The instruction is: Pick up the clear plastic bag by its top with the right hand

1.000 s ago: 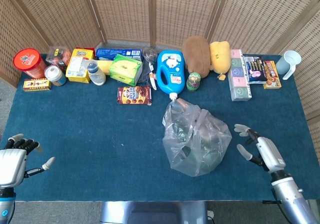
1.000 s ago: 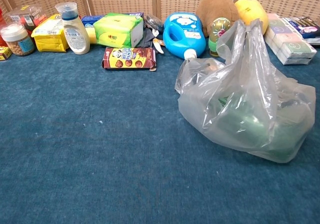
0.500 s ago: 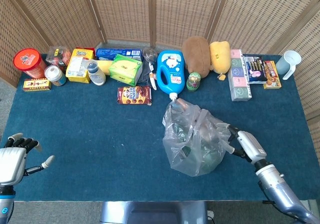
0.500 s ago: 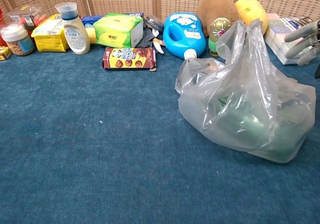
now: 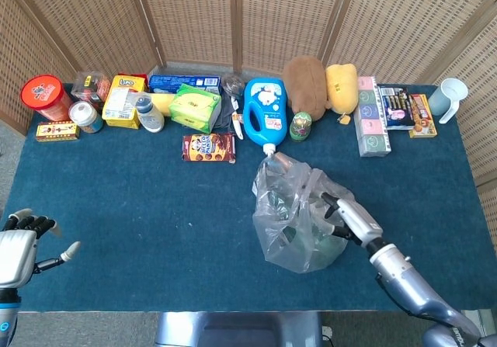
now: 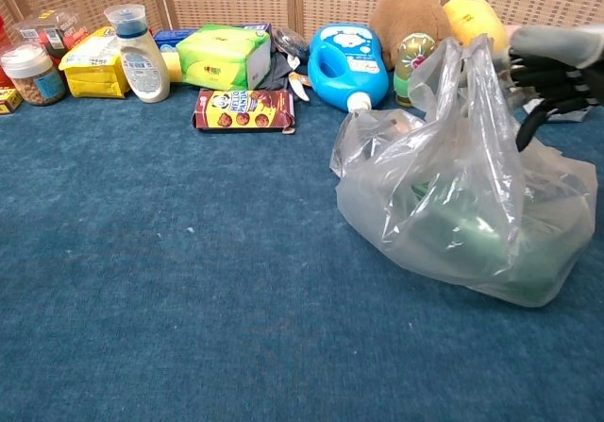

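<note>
— So how far has it got with the bag?

— Not far. The left hand (image 5: 17, 252) sits idle at the lower left corner of the head view, fingers loosely apart, holding nothing. The clear plastic bag (image 5: 299, 221) is still slumped on the blue table (image 5: 155, 223), a little right of centre, green things showing through it. Nothing is lifted yet.

— And the right hand?

— The right hand (image 6: 552, 63) is up at the bag's top now, at the upper right of the chest view, fingers spread and reaching toward the bunched peak. I'd say they are at the plastic or just beside it; I can't tell whether they've closed on anything. Grasping and lifting are both left to do.

— Different from a moment ago?

— Yes. Half a second back it was off the bag's right side; a second back, well clear of it. It has slid inward over the bag. The bag hasn't shifted.

— Behind it?

— Just beyond, the blue jug (image 5: 265, 112), then the row of boxes and toys against the wicker screen (image 5: 233, 17).
</note>
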Robot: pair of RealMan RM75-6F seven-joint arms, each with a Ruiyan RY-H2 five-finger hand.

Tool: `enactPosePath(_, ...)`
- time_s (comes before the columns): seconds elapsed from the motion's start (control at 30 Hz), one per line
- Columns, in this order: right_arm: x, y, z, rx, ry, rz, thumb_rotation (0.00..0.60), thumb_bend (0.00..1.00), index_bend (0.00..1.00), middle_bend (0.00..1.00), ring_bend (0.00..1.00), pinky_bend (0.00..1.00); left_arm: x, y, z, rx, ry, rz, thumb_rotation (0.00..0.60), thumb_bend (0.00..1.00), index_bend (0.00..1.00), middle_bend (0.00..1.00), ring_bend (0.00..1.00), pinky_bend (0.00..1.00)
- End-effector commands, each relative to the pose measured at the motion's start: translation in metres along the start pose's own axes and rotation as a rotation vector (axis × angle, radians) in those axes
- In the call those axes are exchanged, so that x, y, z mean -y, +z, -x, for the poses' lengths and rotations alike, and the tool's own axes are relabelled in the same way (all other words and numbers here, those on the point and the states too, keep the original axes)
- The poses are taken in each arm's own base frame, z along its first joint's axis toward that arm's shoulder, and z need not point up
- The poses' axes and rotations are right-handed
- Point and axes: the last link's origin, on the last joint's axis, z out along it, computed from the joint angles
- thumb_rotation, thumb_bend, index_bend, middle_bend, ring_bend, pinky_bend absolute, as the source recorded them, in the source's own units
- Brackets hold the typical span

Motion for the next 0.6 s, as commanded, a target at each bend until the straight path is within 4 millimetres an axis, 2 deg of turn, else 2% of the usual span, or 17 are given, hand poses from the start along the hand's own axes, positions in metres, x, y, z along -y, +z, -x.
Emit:
enactPosePath(0.03,0.013,0.013,0.004,0.029,0.072,-0.022,0.054,0.34,0.19,0.27,0.29,0.37,0.002,0.000,0.002,0.005,-0.006,-0.005,0.001,0.17,0.54,0.50,0.41,0.20)
enactPosePath(0.3,0.037,0.025,0.005,0.075,0.254,-0.051,0.056,0.34,0.19,0.27,0.30,0.37,0.009,-0.001,0.007,0.013,-0.011,-0.024,0.002,0.17,0.54,0.50,0.41,0.20)
enactPosePath(0.33,0.044,0.027,0.007,0.092,0.326,-0.056,0.055,0.34,0.19,0.27,0.30,0.37,0.010,-0.001,0.008,0.014,-0.013,-0.028,0.002,0.17,0.54,0.50,0.41,0.20)
enactPosePath(0.6,0.062,0.037,0.009,0.164,0.617,-0.048,0.053,0.34,0.21,0.28,0.30,0.37,0.012,0.000,0.012,0.021,-0.020,-0.027,0.002,0.17,0.54,0.50,0.41,0.20)
